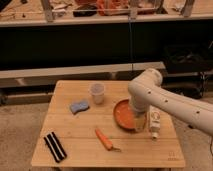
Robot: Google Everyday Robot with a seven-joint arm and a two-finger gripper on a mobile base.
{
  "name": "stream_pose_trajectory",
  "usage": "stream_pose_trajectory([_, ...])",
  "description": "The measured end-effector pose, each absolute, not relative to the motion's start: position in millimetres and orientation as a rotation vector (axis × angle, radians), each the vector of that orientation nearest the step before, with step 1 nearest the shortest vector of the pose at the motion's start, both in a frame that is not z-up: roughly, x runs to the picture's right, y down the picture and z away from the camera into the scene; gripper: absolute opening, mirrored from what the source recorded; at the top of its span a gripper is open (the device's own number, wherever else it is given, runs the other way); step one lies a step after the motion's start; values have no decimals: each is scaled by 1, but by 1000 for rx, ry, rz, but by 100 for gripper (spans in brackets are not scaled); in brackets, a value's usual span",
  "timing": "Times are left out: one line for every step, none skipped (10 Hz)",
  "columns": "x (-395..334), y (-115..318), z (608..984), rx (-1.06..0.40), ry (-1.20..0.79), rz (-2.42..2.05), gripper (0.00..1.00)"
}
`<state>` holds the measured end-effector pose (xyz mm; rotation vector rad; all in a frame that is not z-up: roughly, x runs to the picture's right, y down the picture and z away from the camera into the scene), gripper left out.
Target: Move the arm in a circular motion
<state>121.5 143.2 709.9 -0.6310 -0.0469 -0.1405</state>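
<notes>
Your arm comes in from the right edge of the view as a thick cream-white tube dotted with small dark holes, rises to a rounded joint above the right half of the bench, and then drops toward the orange bowl. The hand sits at the lower end of that drop, over the bowl's right rim, just beside the white bottle; you cannot tell from this view whether it is spread or pressed together, nor whether it touches the bowl or only hangs over it. The bottle lies flat along the right side of the bench, partly covered by the arm. On the left half of the bench you have a clear cup standing upright near the back edge, with a blue sponge just beside it to the front left. A carrot lies at a slant near the front middle, apart from the bowl (its thin end points to the back left). A black item with pale stripes lies at the front left corner, well apart from everything else. Behind the bench you see a dark shelf unit, whose upper level carries orange and other items too blurred to name.
</notes>
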Motion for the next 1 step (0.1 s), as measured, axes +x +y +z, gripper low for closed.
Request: stream_pose_trajectory([97,139,712,-628,-73,-170,80])
